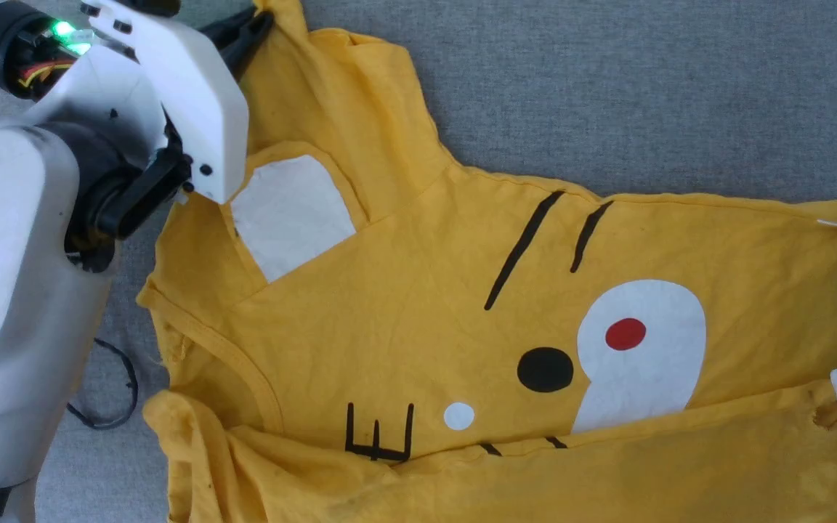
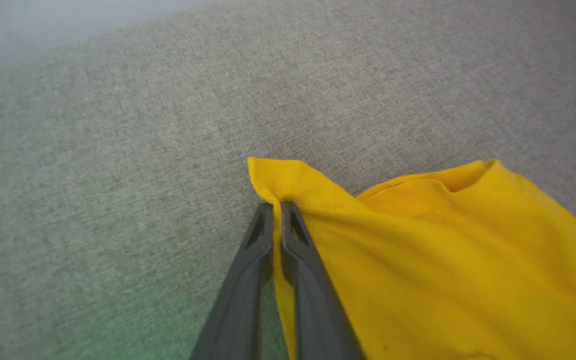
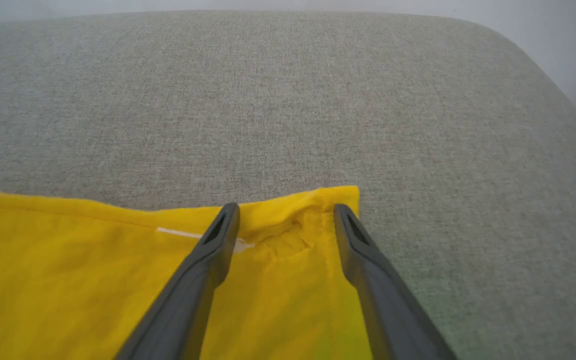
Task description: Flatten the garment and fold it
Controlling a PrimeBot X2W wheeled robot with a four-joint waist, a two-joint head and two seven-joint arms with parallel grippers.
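garment (image 1: 418,290): yellow, spread print-up on grey surface (image 1: 644,87); near edge folded over the print, creased.
left gripper (image 2: 276,206): jaws closed, pinching a far corner of the garment.
right gripper (image 3: 286,212): jaws open, fingers (image 3: 218,235) astride the other far corner.

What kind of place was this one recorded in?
Likely indoors on an upholstered surface, perhaps a couch seat or mattress: grey woven fabric with a rounded, padded corner, a pale wall behind it, and a yellow T-shirt lying on it.
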